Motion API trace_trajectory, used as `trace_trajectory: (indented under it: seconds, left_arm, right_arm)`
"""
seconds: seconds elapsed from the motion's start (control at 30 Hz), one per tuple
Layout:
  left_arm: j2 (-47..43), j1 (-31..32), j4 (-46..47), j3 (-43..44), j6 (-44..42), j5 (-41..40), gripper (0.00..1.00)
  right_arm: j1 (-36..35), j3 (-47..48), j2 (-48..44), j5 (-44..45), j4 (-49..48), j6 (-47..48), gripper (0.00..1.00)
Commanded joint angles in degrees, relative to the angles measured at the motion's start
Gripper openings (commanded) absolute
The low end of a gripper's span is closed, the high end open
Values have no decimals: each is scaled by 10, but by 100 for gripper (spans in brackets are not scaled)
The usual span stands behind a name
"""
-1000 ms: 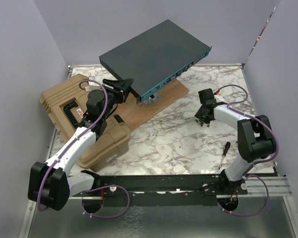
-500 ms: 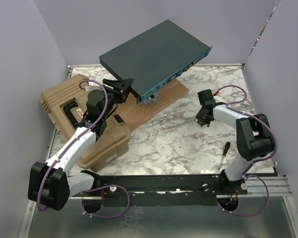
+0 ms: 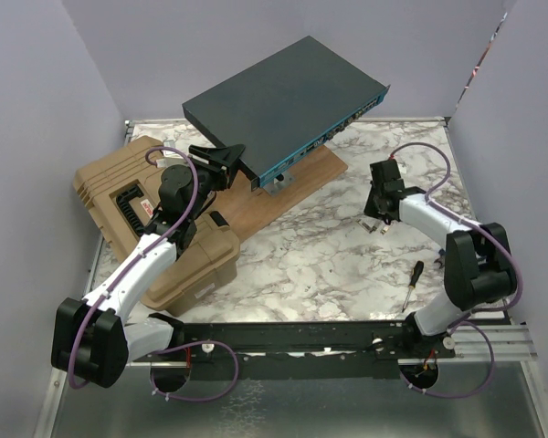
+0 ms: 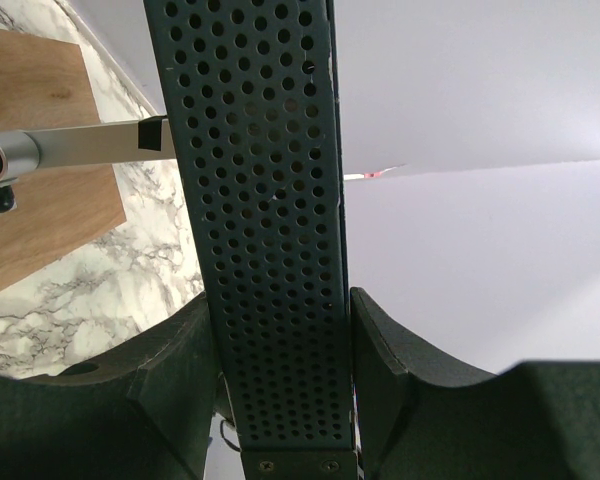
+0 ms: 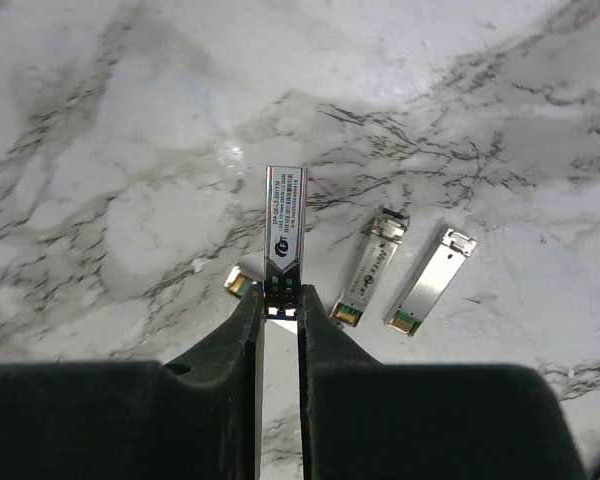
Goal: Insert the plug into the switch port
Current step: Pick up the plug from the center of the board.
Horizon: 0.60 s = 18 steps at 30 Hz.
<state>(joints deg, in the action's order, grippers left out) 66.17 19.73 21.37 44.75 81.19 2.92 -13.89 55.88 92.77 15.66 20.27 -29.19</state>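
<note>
Toward the back of the veined marble table (image 3: 301, 260), tilted above a smooth wooden board (image 3: 321, 167): the switch (image 3: 283, 100), a wide flat dark grey metal box with a thin teal front face and a row of small dark ports. Clamped at its near-left corner by the left gripper (image 4: 280, 335), matte black fingers (image 4: 175, 350) on either side of a perforated side wall with round holes in neat rows. Left of the board, a tan ribbed plastic case (image 3: 119, 196). Further right, low over the marble, the right gripper (image 5: 280, 318), jaws narrow, pinching the plug (image 5: 283, 230), a slim rectangular silver metal module with a printed label, sticking straight out from the tips. Flat on the marble just beside it, one spare module (image 5: 368, 265) and another spare module (image 5: 430, 280), both shiny, lying apart. Nearer the front edge, a slim black-handled screwdriver (image 3: 412, 285)
</note>
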Motion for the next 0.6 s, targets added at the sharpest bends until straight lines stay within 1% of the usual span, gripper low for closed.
trace_trajectory:
  seconds: [0.0, 0.13, 0.37, 0.5, 0.57]
  left_arm:
    - [-18, 5, -21, -12, -17, 9, 0]
    - [-18, 4, -22, -12, -19, 9, 0]
    - [-17, 4, -22, -12, -22, 9, 0]
    - [-15, 4, -22, -12, -23, 10, 0]
    - [-14, 4, -22, -11, -23, 10, 0]
  right_arm:
    - [-19, -8, -47, -86, -22, 102, 1]
    - [-68, -25, -65, -116, -14, 134, 1]
    - [-198, -72, -86, -96, -55, 167, 2]
    - [-235, -81, -63, -106, -77, 184, 6]
    - [-252, -67, -41, -104, -68, 192, 6]
